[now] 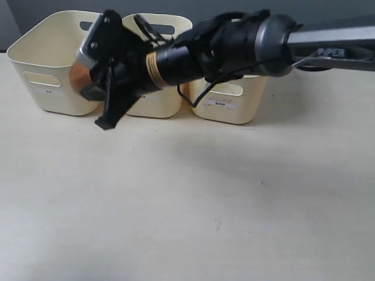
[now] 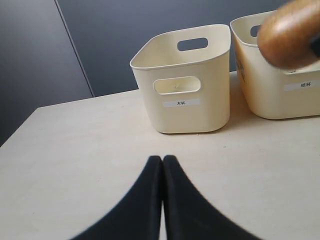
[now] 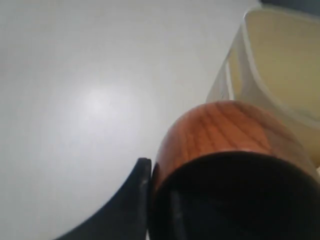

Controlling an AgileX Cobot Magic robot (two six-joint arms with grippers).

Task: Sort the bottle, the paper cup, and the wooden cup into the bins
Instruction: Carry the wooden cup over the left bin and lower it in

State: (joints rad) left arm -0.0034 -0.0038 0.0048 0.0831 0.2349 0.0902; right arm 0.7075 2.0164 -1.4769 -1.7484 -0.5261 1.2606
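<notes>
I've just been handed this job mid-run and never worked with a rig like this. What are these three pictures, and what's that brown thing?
It is a robot with two arms, each ending in a pincer. One picture is from a fixed camera looking at the table; the other two come from cameras on each wrist. Three cream bins stand in a row at the back. The brown thing is the wooden cup, gripped by the right pincer, which reaches across in front of the left and middle bins. The left pincer is shut, empty, and faces the left bin. The bottle and paper cup are not visible.
</notes>
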